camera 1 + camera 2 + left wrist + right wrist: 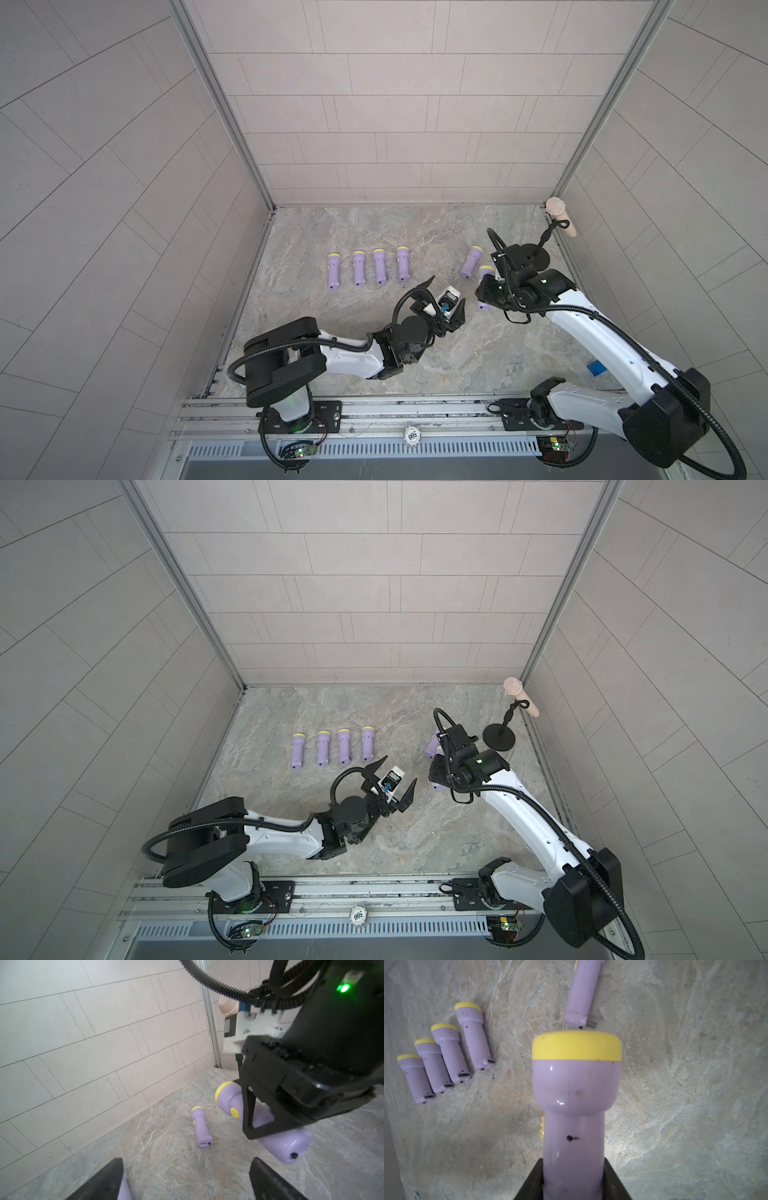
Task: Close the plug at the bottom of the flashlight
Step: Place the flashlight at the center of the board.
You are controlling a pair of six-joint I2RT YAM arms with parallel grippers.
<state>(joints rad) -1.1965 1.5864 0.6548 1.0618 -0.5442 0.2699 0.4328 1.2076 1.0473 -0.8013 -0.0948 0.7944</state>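
– Since we go from the left, we start with the row of four flashlights (pixel 380 266). They lie side by side on the table (pixel 374 224), yellow heads toward the back wall. No prong sticks out of their bottoms, so we count them done.
– Next is our left claw (pixel 444 298), spread wide and empty, hovering above the table.
– Then the loose flashlight (pixel 200 1128), lying flat with its prong jutting from the bottom end. We judge that one needs closing.
– And the one in hand?
– The held flashlight (pixel 286 1145) is off the table. Our right claw (pixel 573 1178) is clamped round its body, and its bottom end is turned toward the left claw, near it but apart. We see no prong standing out there, so its plug looks folded in, though we cannot be sure.
– If it needs a push, we keep the right grip firm at mid-body so the handle cannot twist. We lay one left finger flat on the prong and press it toward its recess rather than jabbing at the tip.
– What about room?
– There is plenty of bare table between the row and the claws, and forward toward the front rail. The right is tight. The microphone stand (pixel 498 737) sits just beside our right arm, with the side wall close behind, so we swing inward.
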